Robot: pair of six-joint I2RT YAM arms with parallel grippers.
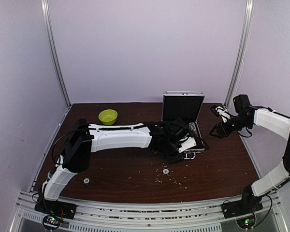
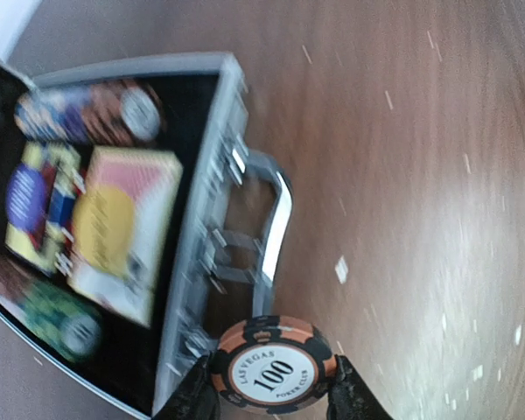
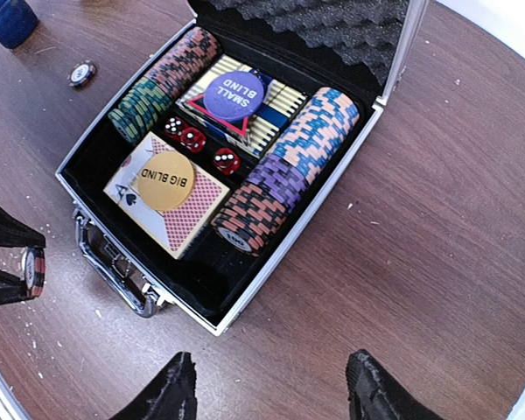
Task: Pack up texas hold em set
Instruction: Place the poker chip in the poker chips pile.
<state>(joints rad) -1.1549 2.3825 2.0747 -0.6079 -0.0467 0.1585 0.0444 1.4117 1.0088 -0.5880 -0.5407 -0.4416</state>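
The left arm stretched right across the tabletop [image 1: 111, 169]. The left gripper [image 2: 274, 391] pinched an orange-and-black chip [image 2: 274, 365] marked 100 by its edges, face up to the wrist camera. That chip hung just outside the briefcase [image 3: 328, 188], on the side of the handle [image 3: 114, 262], over bare wood and not yet over the lining.

The briefcase sat toward the far edge of the tabletop, right of centre. It was open, with its foam-lined lid [image 1: 182, 107] standing upright at the back. A row of chips [image 3: 289, 166] lay along one side wall and a second row [image 3: 162, 83] along the other. Between them lay two card deck boxes [image 3: 188, 214], one carrying a yellow BIG BLIND button [image 3: 164, 181], the other a purple SMALL BLIND button [image 3: 232, 94]. Three red dice [image 3: 201, 144] sat in the gap between the boxes.

The right gripper [image 3: 271, 389] hovered beside the briefcase's right side. Its fingers were spread wide with nothing between them, above the tabletop.

Three loose chips were left out. One [image 1: 165, 170] lay near the middle of the near edge among pale specks [image 1: 176, 180], another [image 1: 86, 181] lay toward the near-left corner, and a third lay left of the briefcase. A lime-green bowl [image 1: 108, 116] stood by the far edge, left of centre, and a dark blue mug [image 3: 9, 19] showed at the corner of the right wrist view.
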